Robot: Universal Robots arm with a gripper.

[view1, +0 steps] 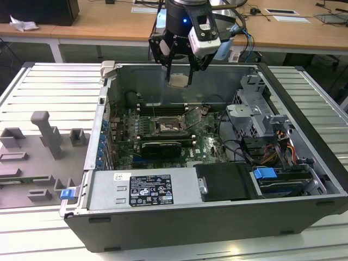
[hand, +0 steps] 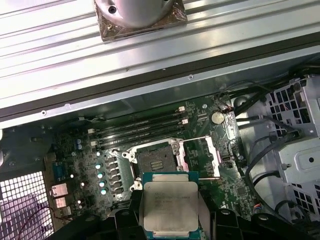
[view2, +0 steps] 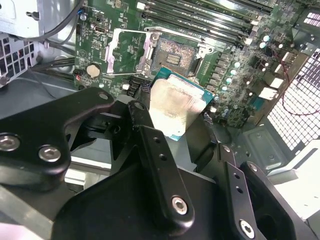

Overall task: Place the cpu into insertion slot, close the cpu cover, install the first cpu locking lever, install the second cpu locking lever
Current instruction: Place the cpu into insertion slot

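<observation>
The gripper (view1: 180,82) hangs over the open computer case (view1: 304,136), its two black fingers (view2: 142,122) pinching the cpu (view1: 179,80) by opposite edges. The chip is square, so it has no long axis. Its pale metal top (hand: 169,205) faces up toward the wrist, with a thin green rim showing around it in both wrist views. In the second wrist view one corner of the chip (view2: 175,107) points toward the insertion slot (view2: 175,52), and the chip is held apart from the board.

The insertion slot (view1: 166,128) lies uncovered, its dark contact field in plain sight inside the silver frame. The cpu cover (hand: 200,155) is swung open and rests to one side of the socket, on the side of the round coin cell battery (hand: 216,117). In the exterior view the chip hangs higher than the socket, in front of the case's far wall.

On the far side of the socket run the long black memory slots (view1: 163,107). On the near side sits a black expansion card (view1: 160,148), and in front of that the grey power supply box (view1: 142,190) with its label. A metal drive cage (view1: 255,117) and cable bundles (view1: 239,149) fill the case toward the exterior view's right. Grey fixture blocks (view1: 49,136) stand on the table at the exterior view's left.
</observation>
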